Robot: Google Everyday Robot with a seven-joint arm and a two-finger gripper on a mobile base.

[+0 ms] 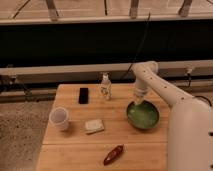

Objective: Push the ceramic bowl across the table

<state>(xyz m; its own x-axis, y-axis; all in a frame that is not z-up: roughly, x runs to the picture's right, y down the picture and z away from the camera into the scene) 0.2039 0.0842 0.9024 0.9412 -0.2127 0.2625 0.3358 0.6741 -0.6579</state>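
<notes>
claw [138,102] pinched together, tip at far rim of ceramic bowl [143,115] on table [75,150].

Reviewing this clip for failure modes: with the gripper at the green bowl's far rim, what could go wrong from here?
1. The gripper, shut, sits at the far rim of the ceramic bowl; pressing on the rim might tip the bowl or let it slip sideways.
2. The bowl lies near the right edge of the table; a push that way could send it off.
</notes>
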